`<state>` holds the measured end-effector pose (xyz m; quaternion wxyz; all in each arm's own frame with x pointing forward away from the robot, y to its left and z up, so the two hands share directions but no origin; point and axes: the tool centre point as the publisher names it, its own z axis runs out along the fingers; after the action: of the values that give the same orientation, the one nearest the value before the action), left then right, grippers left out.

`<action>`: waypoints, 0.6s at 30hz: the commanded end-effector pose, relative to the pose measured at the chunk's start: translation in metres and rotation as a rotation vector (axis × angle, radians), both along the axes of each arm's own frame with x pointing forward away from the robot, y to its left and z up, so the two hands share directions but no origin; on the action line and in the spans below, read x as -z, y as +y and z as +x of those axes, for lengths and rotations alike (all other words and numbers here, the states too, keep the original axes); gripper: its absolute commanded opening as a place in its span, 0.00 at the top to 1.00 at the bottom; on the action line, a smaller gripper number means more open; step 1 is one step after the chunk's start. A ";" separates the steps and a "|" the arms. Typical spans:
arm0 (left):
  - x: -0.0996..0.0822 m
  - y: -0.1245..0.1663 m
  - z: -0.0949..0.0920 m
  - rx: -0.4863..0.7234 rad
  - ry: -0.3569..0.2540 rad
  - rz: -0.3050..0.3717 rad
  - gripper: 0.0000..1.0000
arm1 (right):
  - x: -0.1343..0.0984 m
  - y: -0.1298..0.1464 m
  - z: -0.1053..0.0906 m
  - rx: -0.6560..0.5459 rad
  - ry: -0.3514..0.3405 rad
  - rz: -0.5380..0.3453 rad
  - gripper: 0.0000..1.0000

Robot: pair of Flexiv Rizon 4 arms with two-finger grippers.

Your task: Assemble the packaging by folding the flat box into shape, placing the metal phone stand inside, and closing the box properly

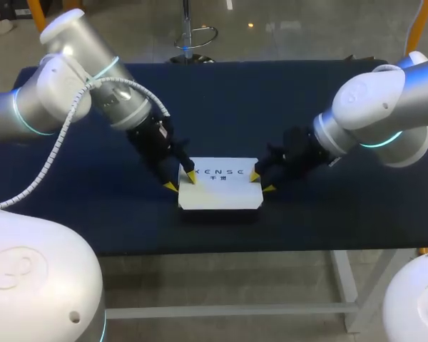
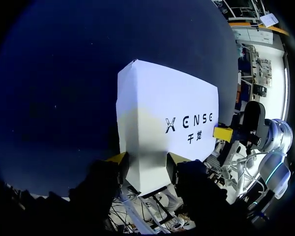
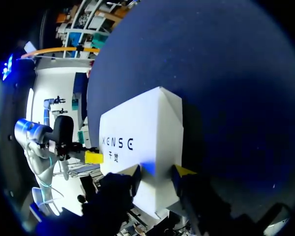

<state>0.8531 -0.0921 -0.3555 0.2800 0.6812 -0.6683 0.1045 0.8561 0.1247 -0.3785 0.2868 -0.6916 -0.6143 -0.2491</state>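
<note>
Left gripper (image 2: 146, 161) and right gripper (image 3: 157, 173) clasp white box (image 1: 221, 196) ends.

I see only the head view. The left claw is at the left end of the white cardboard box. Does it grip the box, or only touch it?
Observer: In the left wrist view, the end of the white cardboard box sits between the fingers of the left claw, and both yellow tips seem pressed against it.
Operator: And the right claw?
Observer: The same. The right wrist view shows the right claw with one yellow tip against each side of the box's other end.
</note>
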 end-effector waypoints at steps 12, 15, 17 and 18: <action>-0.005 -0.010 0.006 -0.009 0.047 0.017 0.51 | -0.003 0.010 0.007 -0.010 0.030 0.003 0.55; -0.006 -0.009 0.007 -0.013 0.055 0.021 0.52 | -0.003 0.009 0.007 -0.012 0.037 0.003 0.55; -0.006 -0.009 0.007 -0.015 0.059 0.023 0.52 | -0.004 0.009 0.008 -0.014 0.040 0.004 0.55; -0.006 -0.009 0.007 -0.015 0.060 0.023 0.52 | -0.004 0.009 0.008 -0.015 0.041 0.004 0.55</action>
<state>0.8570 -0.0907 -0.3504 0.2911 0.6928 -0.6545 0.0833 0.8609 0.1248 -0.3755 0.2973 -0.6940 -0.6114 -0.2369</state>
